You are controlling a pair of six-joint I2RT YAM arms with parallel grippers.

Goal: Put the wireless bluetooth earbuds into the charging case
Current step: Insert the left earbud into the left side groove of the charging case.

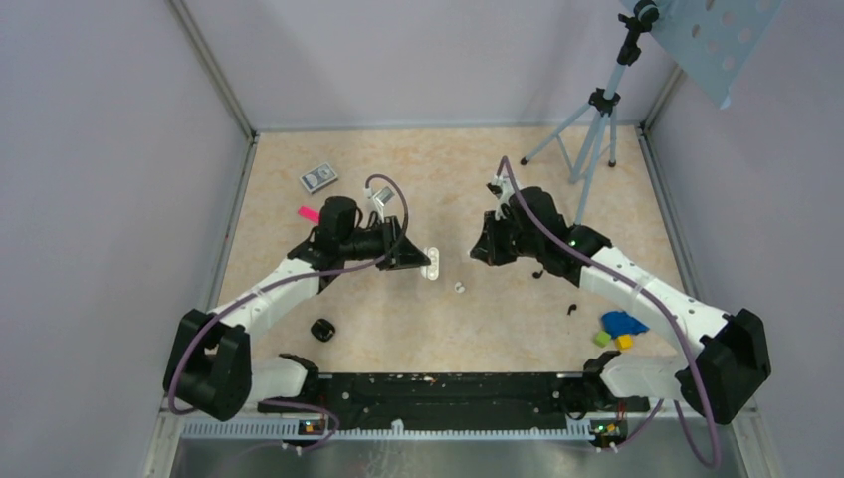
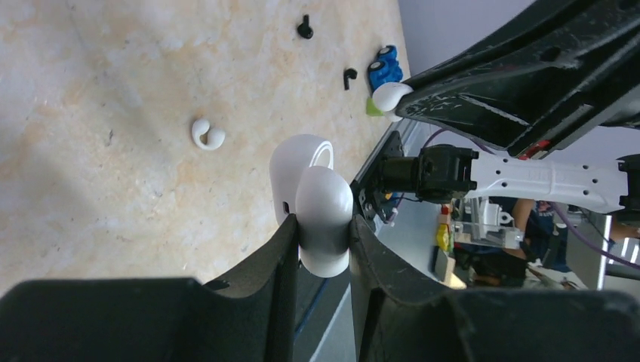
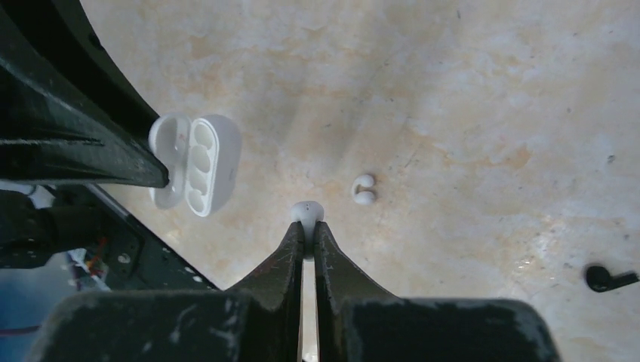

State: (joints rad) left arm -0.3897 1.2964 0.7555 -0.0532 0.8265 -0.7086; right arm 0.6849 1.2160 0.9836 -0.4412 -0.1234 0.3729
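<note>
Beige table (image 1: pixel 448 164), white earbud (image 1: pixel 459 287), coloured blocks (image 1: pixel 619 327), possibly card deck (image 1: pixel 318 177)

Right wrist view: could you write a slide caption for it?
Shut jaws pinch a white earbud near the open charging case.

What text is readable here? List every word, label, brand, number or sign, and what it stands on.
No text is readable.
Small grey box: printed face, too small to read.
White charging case: no lettering visible.
White earbud: no marking visible.
Clutter beyond the table edge: too blurred to read.
</note>
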